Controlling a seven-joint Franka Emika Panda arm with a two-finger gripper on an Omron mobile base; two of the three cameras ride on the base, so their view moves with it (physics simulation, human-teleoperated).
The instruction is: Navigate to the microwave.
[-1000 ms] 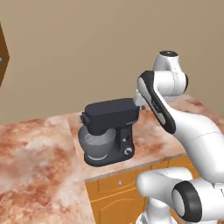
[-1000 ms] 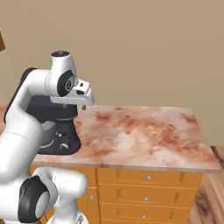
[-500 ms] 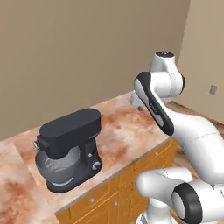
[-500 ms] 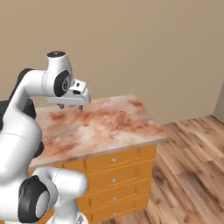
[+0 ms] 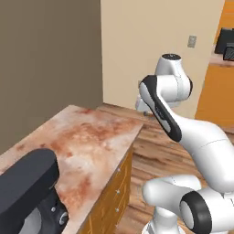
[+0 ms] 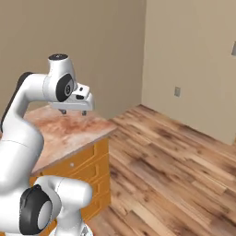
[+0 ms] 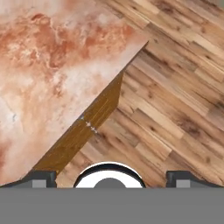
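The microwave is out of view. At the far right edge of the left base view, two small dark shapes (image 5: 226, 45) sit by an orange cabinet, too small to identify. My gripper (image 6: 73, 112) hangs open above the corner of a reddish marble counter (image 6: 64, 133) with nothing between its fingers. In the hand view the gripper (image 7: 111, 177) looks straight down, its tips spread wide over the counter's corner (image 7: 52, 74) and the wooden floor (image 7: 175, 96).
A black stand mixer (image 5: 32, 192) stands on the counter (image 5: 87, 146) at the lower left. Wooden drawers (image 6: 80, 159) front the counter. Open wooden floor (image 6: 175, 175) stretches right toward beige walls with an outlet (image 6: 177, 91). A dark brown wall (image 5: 50, 59) rises behind the counter.
The whole picture has swung as the base turned right: the mixer slid to the left edge, the counter's end, wooden floor and room corner came into view. The arm keeps its pose.
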